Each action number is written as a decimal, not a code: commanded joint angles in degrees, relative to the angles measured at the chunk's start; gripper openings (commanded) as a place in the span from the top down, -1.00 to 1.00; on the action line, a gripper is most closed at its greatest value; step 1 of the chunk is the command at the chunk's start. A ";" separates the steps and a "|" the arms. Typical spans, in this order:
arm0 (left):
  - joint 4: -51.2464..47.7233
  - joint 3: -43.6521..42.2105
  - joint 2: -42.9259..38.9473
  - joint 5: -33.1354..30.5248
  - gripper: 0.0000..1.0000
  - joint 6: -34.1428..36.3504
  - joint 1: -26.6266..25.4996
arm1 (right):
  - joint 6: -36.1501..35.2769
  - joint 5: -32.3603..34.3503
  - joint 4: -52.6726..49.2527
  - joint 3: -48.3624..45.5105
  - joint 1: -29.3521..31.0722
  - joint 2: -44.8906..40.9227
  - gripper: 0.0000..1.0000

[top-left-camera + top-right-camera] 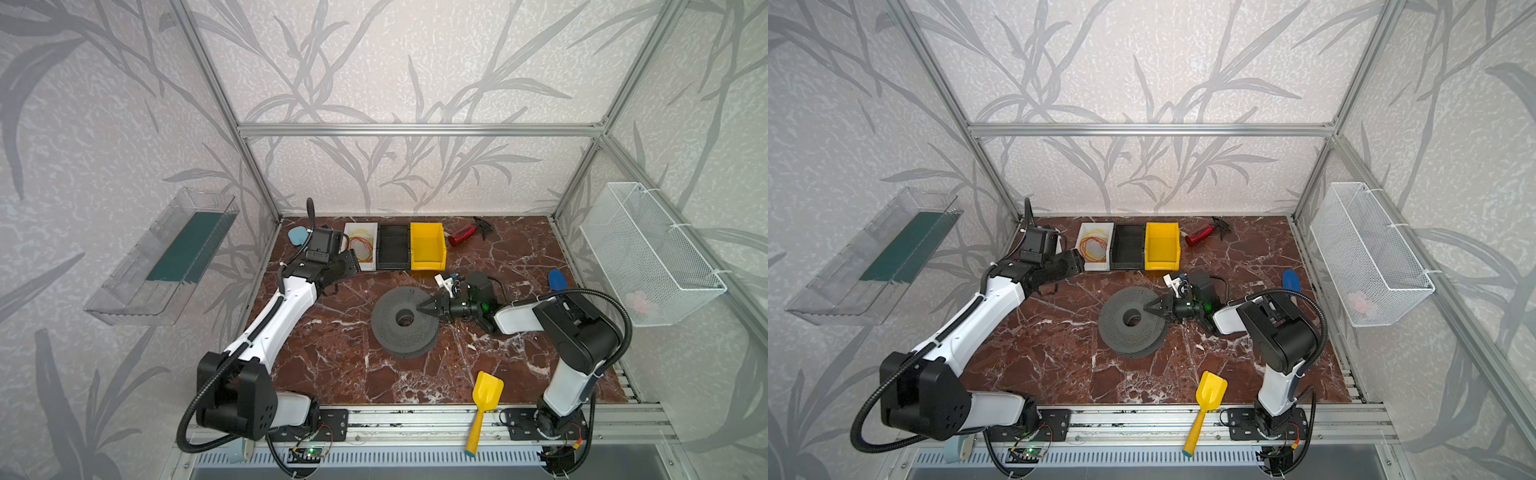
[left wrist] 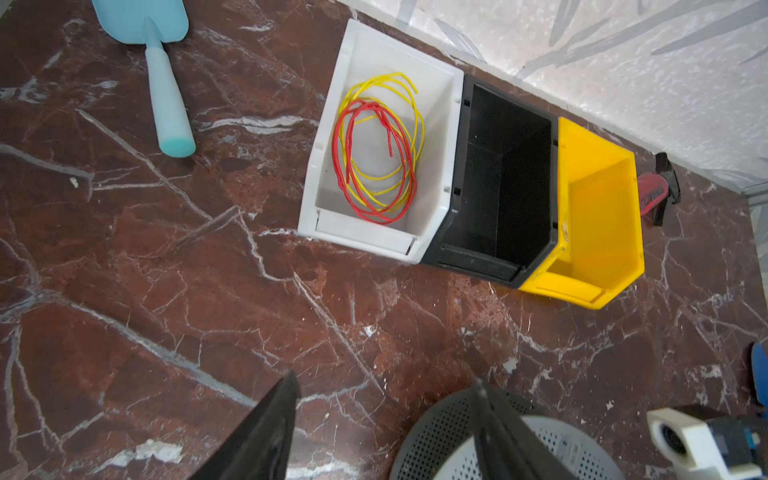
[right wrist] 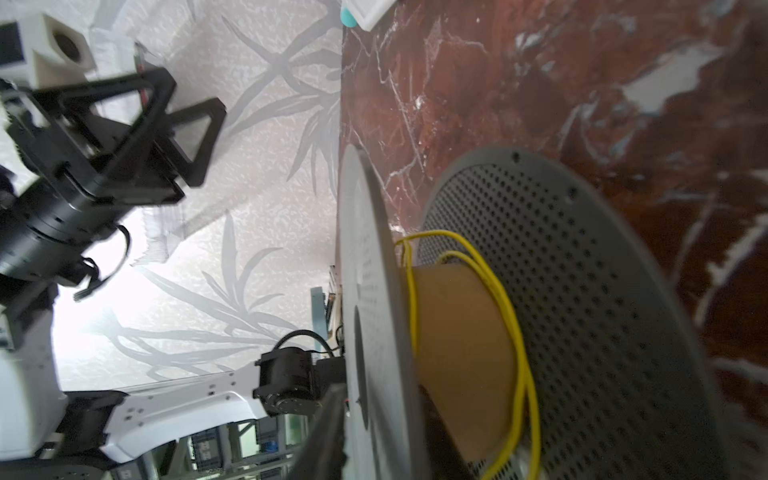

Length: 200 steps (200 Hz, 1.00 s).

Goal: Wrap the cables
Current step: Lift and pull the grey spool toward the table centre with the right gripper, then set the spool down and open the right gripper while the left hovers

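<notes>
Left wrist view: our left claw (image 2: 386, 378) is wide and empty, ready for the cables (image 2: 389, 141). Our right claw (image 1: 419, 308) straddles the spool (image 1: 386, 328) rim, maybe steadying it; we cannot tell if it grips.

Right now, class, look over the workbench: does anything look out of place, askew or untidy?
The yellow cable sits in slack loops standing off the spool's core, not wound tight. The yellow scoop pokes its handle past the table's front edge, and the red spray bottle lies on its side by the back wall.
</notes>
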 commanded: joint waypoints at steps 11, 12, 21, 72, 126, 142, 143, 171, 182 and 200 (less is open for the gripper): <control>-3.10 7.41 4.51 1.18 -0.33 2.25 0.52 | -11.47 0.88 -15.11 2.55 -0.73 -4.66 -0.15; -3.19 7.60 4.64 1.12 -0.33 2.35 0.52 | -11.90 0.99 -15.83 2.71 -0.73 -4.68 -0.17; -3.51 8.67 6.10 1.05 -0.32 2.72 0.68 | -15.12 1.91 -21.10 4.09 -0.82 -6.84 -0.27; -5.91 15.20 17.02 1.41 -0.08 2.36 0.87 | -33.87 13.45 -50.57 12.53 -1.85 -17.31 -0.55; -7.04 19.21 25.29 -3.38 0.11 1.86 1.09 | -37.11 17.95 -54.69 14.03 -4.78 -21.09 -0.63; -7.23 20.42 27.36 -4.57 0.13 1.26 1.38 | -36.51 18.24 -53.52 13.79 -4.78 -20.80 -0.62; -7.23 20.52 27.45 -4.61 0.13 1.20 1.39 | -36.46 18.24 -53.45 13.78 -4.78 -20.79 -0.62; -8.16 23.93 31.58 -3.93 0.16 0.17 1.82 | -36.48 17.98 -53.06 14.50 -4.79 -19.67 -0.62; -8.35 25.01 33.08 -3.88 0.18 -0.04 1.84 | -36.82 18.02 -53.15 14.88 -4.78 -19.26 -0.62; -7.91 25.86 35.04 -4.24 0.23 -0.36 1.93 | -37.13 18.24 -53.37 15.34 -4.88 -18.62 -0.62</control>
